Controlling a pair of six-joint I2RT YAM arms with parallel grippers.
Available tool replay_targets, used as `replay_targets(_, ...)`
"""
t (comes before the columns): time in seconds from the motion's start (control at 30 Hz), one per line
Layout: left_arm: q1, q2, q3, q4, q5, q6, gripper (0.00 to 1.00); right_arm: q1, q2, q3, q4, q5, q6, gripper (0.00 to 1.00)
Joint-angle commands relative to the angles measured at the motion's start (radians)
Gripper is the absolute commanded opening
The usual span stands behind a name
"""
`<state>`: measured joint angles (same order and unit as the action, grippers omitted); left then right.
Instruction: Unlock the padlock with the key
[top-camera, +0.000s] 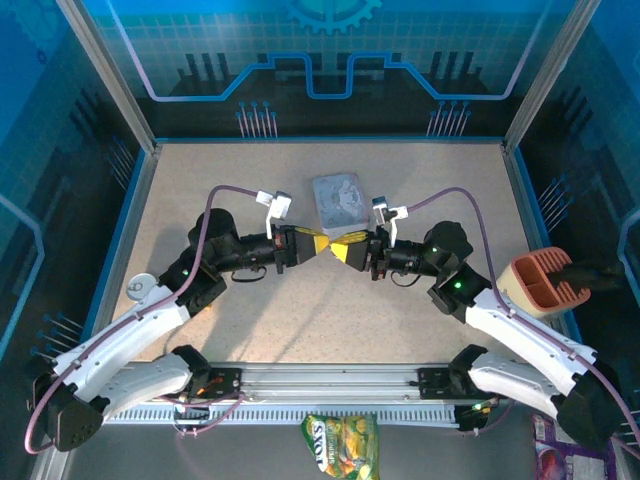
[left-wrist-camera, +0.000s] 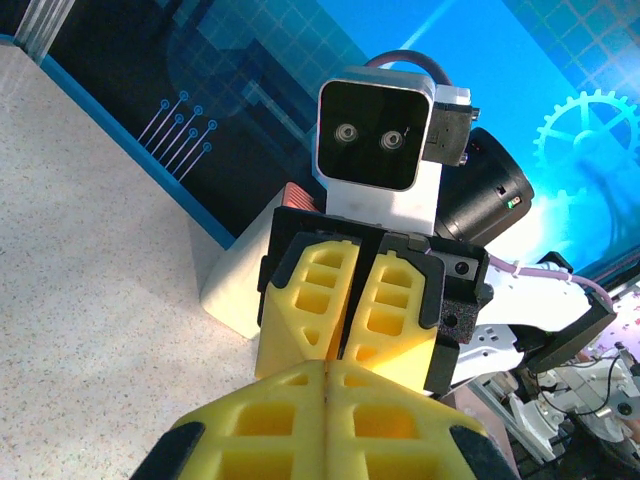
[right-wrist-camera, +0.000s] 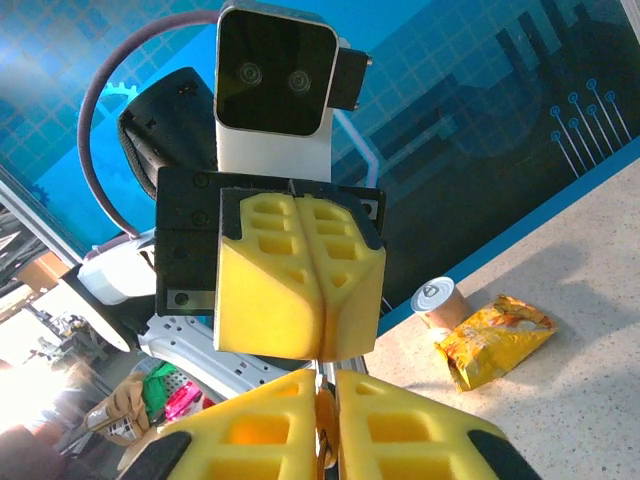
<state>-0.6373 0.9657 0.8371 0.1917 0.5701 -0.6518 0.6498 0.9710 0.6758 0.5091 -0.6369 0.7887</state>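
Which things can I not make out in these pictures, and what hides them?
- Top external view: whatever lies between the left gripper and the right gripper; their yellow fingers meet tip to tip and cover it.
- Wrist views: whether the shut jaws pinch anything; the foam pads hide it.
- Top external view: the grey tin, lid print too small to read.

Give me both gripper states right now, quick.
Left gripper: closed tight; whether it holds anything cannot be told.
Right gripper: closed or nearly so; whether it holds anything cannot be told.
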Motion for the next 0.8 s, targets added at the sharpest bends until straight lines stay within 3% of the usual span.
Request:
replay_targets(0.0, 0.008, -0.019, 0.008, 0.025, 0.011, 0.014, 0.00, 0.010, 0.001, -0.002, 0.039, -0.016, 0.010, 0.19)
replay_targets(0.07, 0.007, -0.019, 0.008, 0.033, 0.015, 0.008, 0.00, 0.010, 0.003, -0.003, 0.034, -0.016, 0.011, 0.25)
replay_targets(0.43, 0.007, -0.019, 0.008, 0.043, 0.004, 0.008, 0.00, 0.011, 0.013, -0.030, 0.076, -0.026, 0.032, 0.20)
replay_targets(0.77, 0.007, -0.018, 0.003, 0.049, 0.004, 0.003, 0.00, 0.016, 0.018, -0.042, 0.111, -0.032, 0.045, 0.07)
